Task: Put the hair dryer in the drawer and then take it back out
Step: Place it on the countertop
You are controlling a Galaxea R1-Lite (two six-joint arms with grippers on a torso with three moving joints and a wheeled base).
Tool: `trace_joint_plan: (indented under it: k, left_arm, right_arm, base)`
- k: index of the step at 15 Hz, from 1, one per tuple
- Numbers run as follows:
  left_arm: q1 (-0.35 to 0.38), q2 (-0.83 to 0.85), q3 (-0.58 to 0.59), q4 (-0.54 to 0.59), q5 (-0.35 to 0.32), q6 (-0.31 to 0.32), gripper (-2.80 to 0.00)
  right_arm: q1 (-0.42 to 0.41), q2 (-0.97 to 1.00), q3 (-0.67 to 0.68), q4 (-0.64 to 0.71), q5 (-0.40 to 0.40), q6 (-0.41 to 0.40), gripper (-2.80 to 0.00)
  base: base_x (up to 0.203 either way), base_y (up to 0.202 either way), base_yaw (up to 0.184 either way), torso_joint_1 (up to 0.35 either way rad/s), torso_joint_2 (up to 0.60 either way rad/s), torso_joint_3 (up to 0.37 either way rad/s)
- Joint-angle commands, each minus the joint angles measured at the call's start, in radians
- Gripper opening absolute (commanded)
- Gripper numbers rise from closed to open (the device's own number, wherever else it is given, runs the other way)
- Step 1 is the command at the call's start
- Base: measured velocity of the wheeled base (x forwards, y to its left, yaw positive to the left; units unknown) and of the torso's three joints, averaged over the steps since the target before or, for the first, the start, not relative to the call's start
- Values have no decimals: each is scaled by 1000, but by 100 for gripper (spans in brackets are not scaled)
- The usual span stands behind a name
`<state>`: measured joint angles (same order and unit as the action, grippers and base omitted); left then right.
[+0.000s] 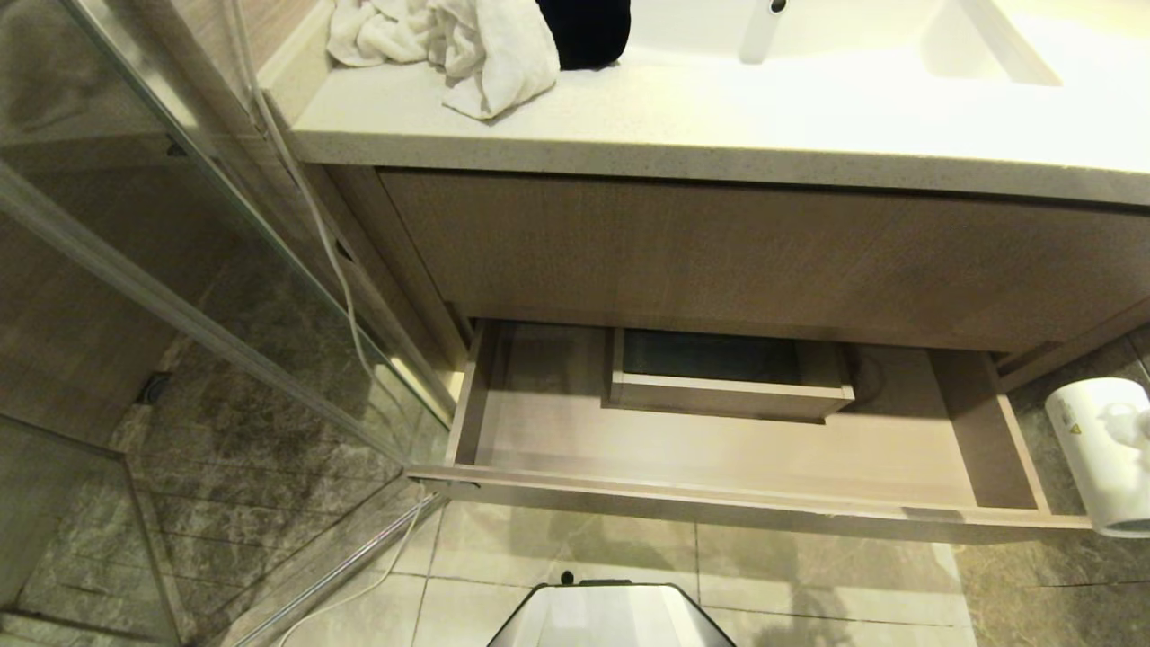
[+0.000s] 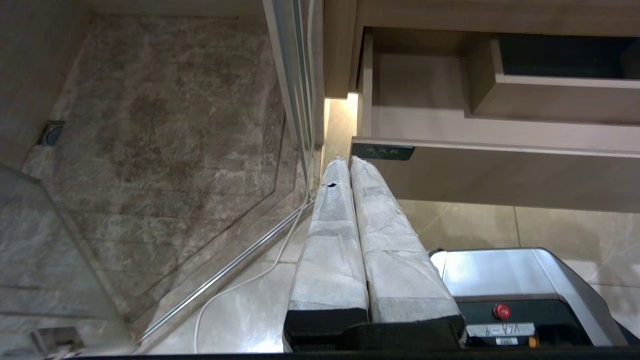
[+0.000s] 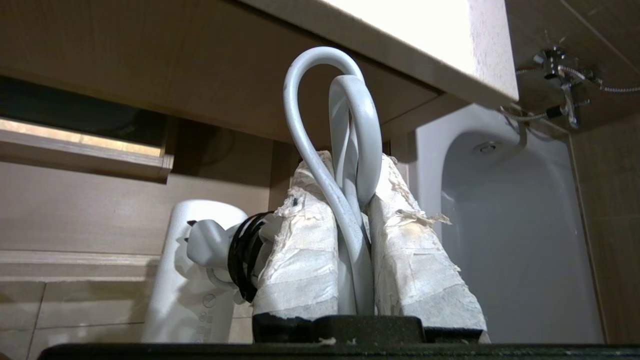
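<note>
The drawer (image 1: 719, 503) stands pulled out under the vanity, its light wood floor bare apart from a boxed notch (image 1: 728, 386) at the back. The white hair dryer (image 1: 1105, 449) hangs just past the drawer's right end, outside it and above the floor tiles. In the right wrist view my right gripper (image 3: 352, 160) is shut on the dryer's looped white cord (image 3: 345, 125). The barrel (image 3: 195, 280) and plug (image 3: 207, 242) hang beside the fingers. My left gripper (image 2: 348, 162) is shut and empty, parked low near the drawer's black label (image 2: 382, 151).
A white towel (image 1: 467, 45) and a black object (image 1: 584, 31) lie on the countertop (image 1: 719, 126). A taller wood panel (image 1: 764, 252) overhangs the drawer. A glass shower screen (image 1: 180, 270) stands at the left. A thin cord (image 1: 359, 584) trails over the floor by my base (image 1: 611, 615).
</note>
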<state>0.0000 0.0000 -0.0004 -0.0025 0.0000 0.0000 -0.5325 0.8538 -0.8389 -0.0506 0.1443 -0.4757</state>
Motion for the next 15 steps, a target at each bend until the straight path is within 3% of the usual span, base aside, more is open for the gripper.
trace_joint_plan:
  k: [1, 15]
  left_arm:
    - [0, 0, 2, 1, 0, 0, -280]
    - [0, -1, 1, 1, 0, 0, -280]
  right_arm:
    - [0, -4, 4, -3, 1, -4, -280]
    - [2, -22, 35, 1, 0, -6, -280]
  base:
    - [0, 0, 0, 345, -363, -162]
    - [0, 0, 0, 271, -458, -196]
